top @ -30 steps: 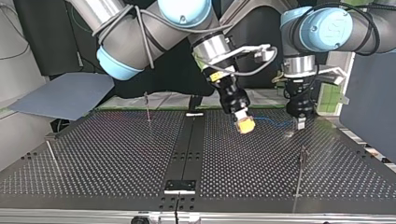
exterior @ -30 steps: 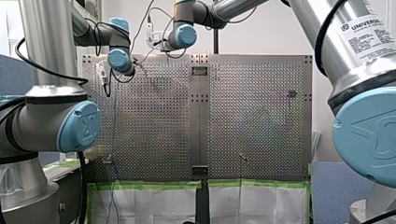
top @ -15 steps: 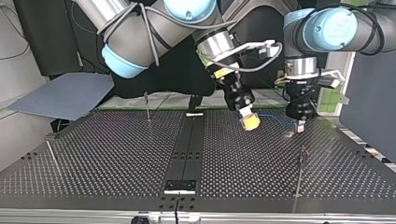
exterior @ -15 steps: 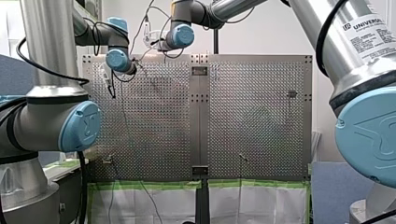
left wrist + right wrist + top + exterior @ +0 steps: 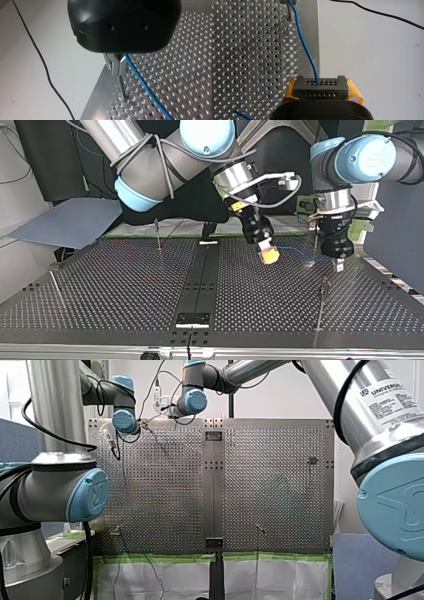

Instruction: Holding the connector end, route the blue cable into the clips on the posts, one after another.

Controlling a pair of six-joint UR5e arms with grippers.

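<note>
Cable [image 5: 305, 48], thin and blue, leaves black perforated connector [image 5: 320, 87], gently bowed.

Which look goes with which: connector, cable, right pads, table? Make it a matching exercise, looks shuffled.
Things:
1. connector
2. cable
3. right pads
4. table

Looks:
A. blue
B. perforated metal
C. black
D. yellow

Pairs: 1-C, 2-A, 3-D, 4-B.
</note>
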